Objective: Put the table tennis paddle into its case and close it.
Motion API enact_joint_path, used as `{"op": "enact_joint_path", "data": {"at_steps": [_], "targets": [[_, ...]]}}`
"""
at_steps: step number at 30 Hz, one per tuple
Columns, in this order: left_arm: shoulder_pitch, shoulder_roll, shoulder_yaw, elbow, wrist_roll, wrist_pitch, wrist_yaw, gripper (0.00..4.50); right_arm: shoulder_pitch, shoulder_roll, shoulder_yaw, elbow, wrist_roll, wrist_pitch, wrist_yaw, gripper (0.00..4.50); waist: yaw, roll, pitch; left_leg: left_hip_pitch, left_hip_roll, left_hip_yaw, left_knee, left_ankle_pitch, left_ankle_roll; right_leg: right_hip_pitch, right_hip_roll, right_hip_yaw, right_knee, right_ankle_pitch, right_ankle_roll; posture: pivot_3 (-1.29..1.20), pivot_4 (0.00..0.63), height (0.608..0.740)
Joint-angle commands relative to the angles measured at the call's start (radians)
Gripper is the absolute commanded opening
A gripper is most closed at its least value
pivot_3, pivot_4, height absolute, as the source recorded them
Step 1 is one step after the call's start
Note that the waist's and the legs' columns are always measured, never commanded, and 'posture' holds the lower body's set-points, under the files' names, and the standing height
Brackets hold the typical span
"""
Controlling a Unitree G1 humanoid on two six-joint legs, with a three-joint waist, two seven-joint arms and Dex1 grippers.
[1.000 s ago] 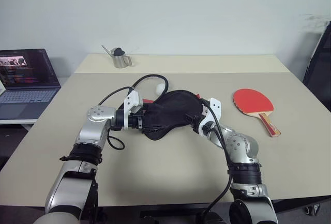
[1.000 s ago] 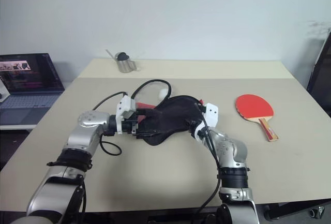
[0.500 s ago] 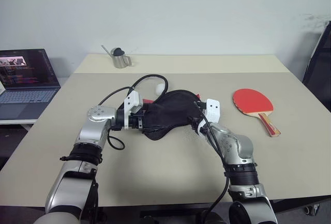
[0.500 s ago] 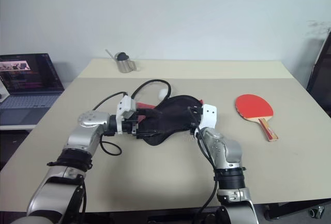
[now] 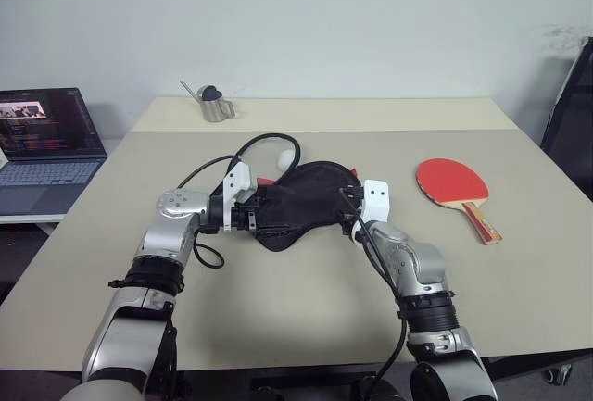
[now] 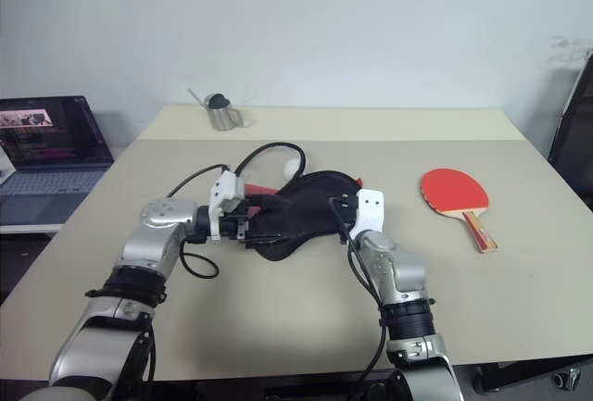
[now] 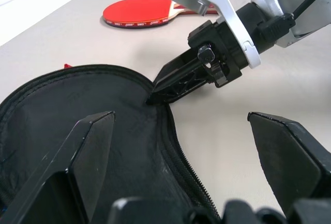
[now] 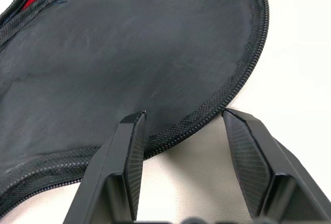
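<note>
Case (image 5: 306,199) lies black side up mid-table, its zipped rim under my right gripper (image 8: 183,131), whose jaws stand apart straddling that edge, not yet pinched, likely to lift the flap. My left gripper (image 7: 181,146) hangs wide open over the opposite end, ready to steady it. Paddle (image 5: 454,185) waits untouched near the table's (image 5: 306,308) right edge, well apart.

We see a small metal watering can (image 5: 215,104) with a thin spout standing near the far edge of the beige surface (image 5: 306,308). A white ball (image 5: 285,158) lies near the middle. Off to the left, an open laptop (image 5: 44,146) sits with its screen lit, on a separate lower stand.
</note>
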Motion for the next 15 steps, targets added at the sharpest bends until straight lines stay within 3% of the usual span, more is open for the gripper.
{"op": "enact_joint_path", "data": {"at_steps": [1, 5, 15], "targets": [[-0.026, -0.001, 0.012, -0.017, -0.003, -0.014, 0.005, 4.5, -0.023, 0.012, 0.012, 0.011, -0.012, -0.019, 0.007, 1.38, -0.004, 0.0, 0.0, 0.0, 0.0, 0.0, 0.0, 0.0, 0.0, 0.0, 0.0, 0.0, 0.0, 0.0, 0.0, 0.0, 0.15, 0.74], [-0.025, 0.003, 0.013, -0.017, -0.003, -0.012, 0.0, 4.5, -0.024, 0.024, 0.001, 0.002, -0.013, -0.012, 0.007, 0.03, -0.007, 0.0, 0.0, 0.0, 0.0, 0.0, 0.0, 0.0, 0.0, 0.0, 0.0, 0.0, 0.0, 0.0, 0.0, 0.0, 0.15, 0.74], [-0.031, 0.008, 0.013, -0.016, -0.004, -0.01, -0.01, 4.5, -0.012, -0.019, -0.025, -0.094, 0.008, 0.055, 0.028, 0.03, -0.007, 0.0, 0.0, 0.0, 0.0, -0.001, 0.0, 0.0, 0.0, 0.0, 0.0, 0.0, 0.0, 0.0, 0.0, 0.0, 0.15, 0.74]]}}
